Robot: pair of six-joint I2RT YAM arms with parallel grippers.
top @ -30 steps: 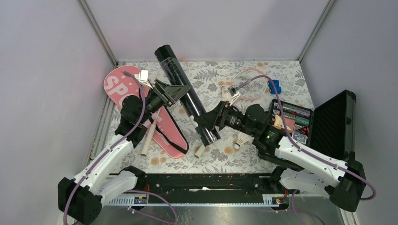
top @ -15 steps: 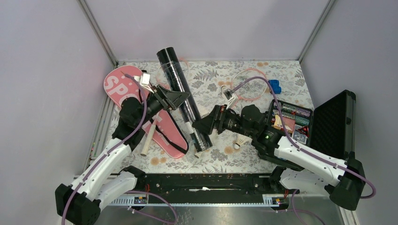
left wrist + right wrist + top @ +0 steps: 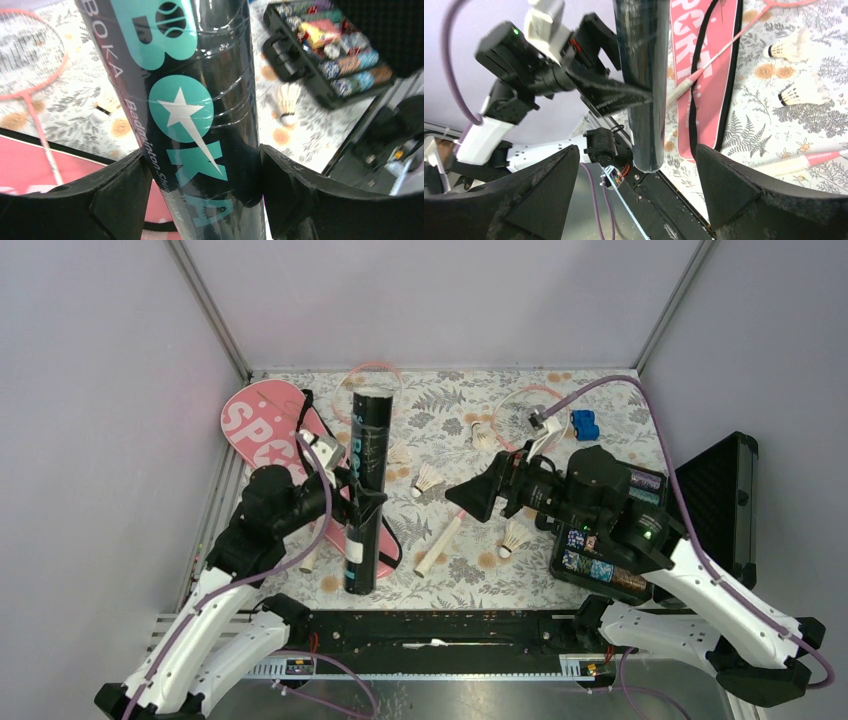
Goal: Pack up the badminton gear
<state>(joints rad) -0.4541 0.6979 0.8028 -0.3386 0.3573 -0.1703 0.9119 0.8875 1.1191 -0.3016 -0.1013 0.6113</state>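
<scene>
At the table's (image 3: 610,390) left side, the black tube (image 3: 365,440) stands nearly upright, clamped mid-length in the left gripper (image 3: 200,190), close by the long pink bag (image 3: 255,425). Well apart, the right gripper (image 3: 472,496) hangs wide open, gripping nothing, near scattered shuttlecocks (image 3: 428,480).

black tube (image 3: 200,75): teal "boka", smaller "badminton" alongside. pink bag (image 3: 248,422): white letters "sp", right wrist view "port".

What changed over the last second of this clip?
The right gripper let go of the black tube and drew back to the right, jaws open. The left gripper, shut on the tube, lowered it and swung it leftward from its slant, over the pink bag. Bag and blue toy stayed put.
</scene>
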